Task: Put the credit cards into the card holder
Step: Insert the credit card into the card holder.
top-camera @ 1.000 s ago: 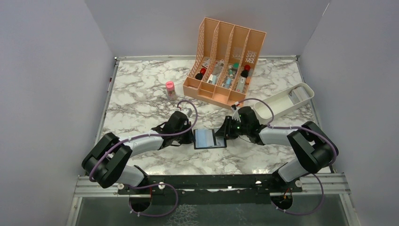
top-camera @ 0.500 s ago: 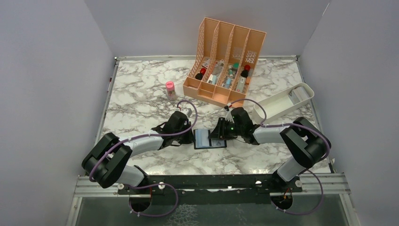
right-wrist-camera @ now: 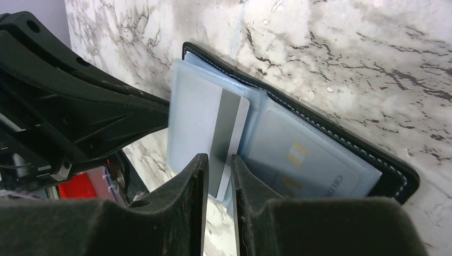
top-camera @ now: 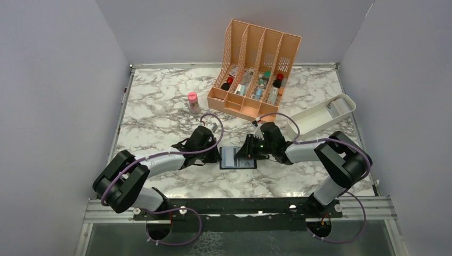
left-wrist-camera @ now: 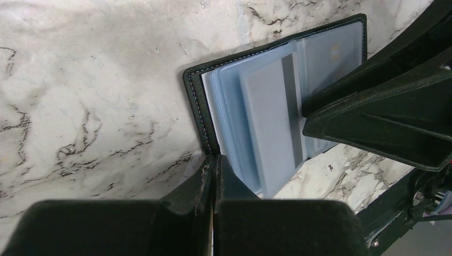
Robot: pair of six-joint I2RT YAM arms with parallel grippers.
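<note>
The black card holder lies open on the marble, its bluish-grey pages up. My left gripper is shut on its black left edge, seen in the left wrist view. A grey card with a dark stripe sits partly in a page slot and also shows in the left wrist view. My right gripper hovers low over the card's free end, jaws a narrow gap apart and gripping nothing. A gold-printed card sits in a right-hand slot.
A white oblong tray with more cards stands at the right. An orange slotted organiser with small items stands at the back. A pink bottle stands left of it.
My right gripper has moved left, from the wallet's right edge to over its pages and the grey card. The left gripper and the wallet have not moved.
</note>
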